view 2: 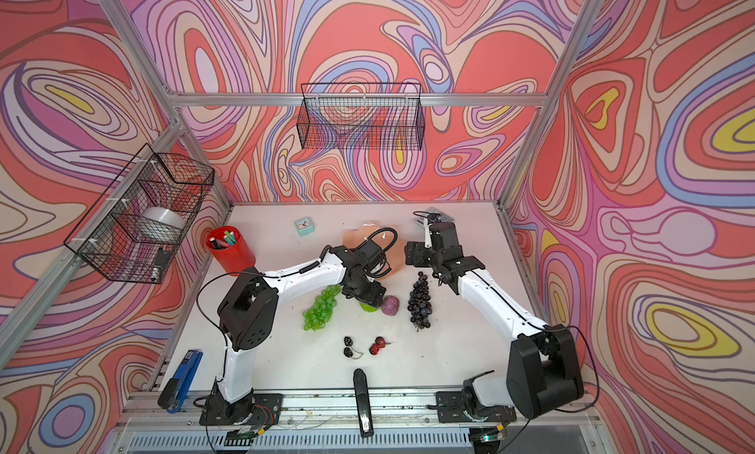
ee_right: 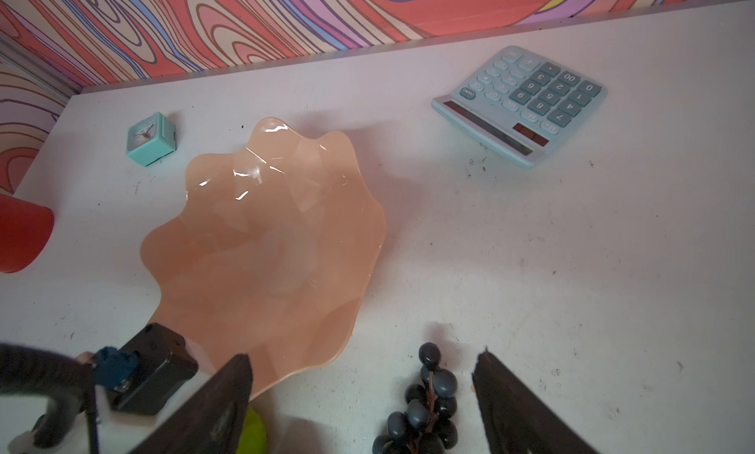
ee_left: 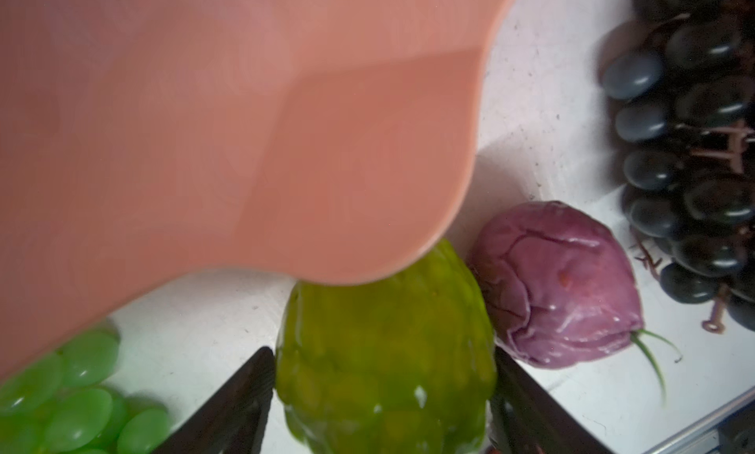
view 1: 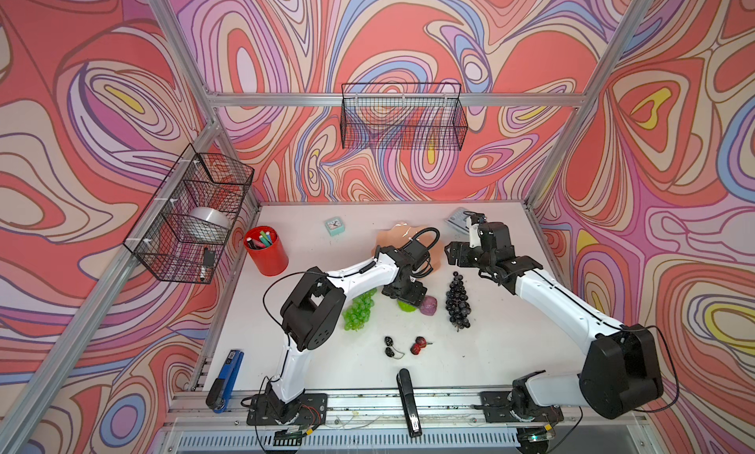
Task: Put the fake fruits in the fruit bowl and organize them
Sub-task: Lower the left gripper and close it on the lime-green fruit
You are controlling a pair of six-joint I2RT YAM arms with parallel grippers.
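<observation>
1. The fruit bowl (ee_right: 265, 247) stands upright on the white table (view 1: 490, 349), toward the far middle; its scalloped rim faces up; in both top views it is partly hidden.
2. The lime-green ball (ee_left: 384, 370) rests on the table just on the near side of the bowl; the mauve ball (ee_left: 559, 284) lies close against its right side, with its thin green stalk pointing away from the bowl.
3. The left gripper (view 1: 404, 292) hangs over the lime-green ball; its fingers (ee_left: 245, 399) stand apart, one at each flank of the ball.
4. The dark grape bunch (view 1: 457, 298) lies right of the mauve ball; its long axis runs far to near, with the narrow tip toward the far edge and the broad end toward the near edge.
5. The right gripper (ee_right: 363, 356) hovers beside the bowl's right rim, above that narrow tip; its fingers (ee_right: 519, 411) are spread wide and grip nothing.
6. The green grape bunch (view 1: 357, 311) lies left of the lime-green ball; its long axis runs diagonally from near-left to far-right.
7. The black berry pair (view 1: 390, 347) and the red berry pair (view 1: 420, 345) lie side by side nearer the front, apart from the rest.
8. Further out: the red cup (view 1: 266, 251) of markers at far left; a teal clock (ee_right: 151, 139) left of the bowl; a blue calculator (ee_right: 523, 104) at far right; a black stapler (view 1: 408, 403) and a blue stapler (view 1: 226, 374) at the near edge.
</observation>
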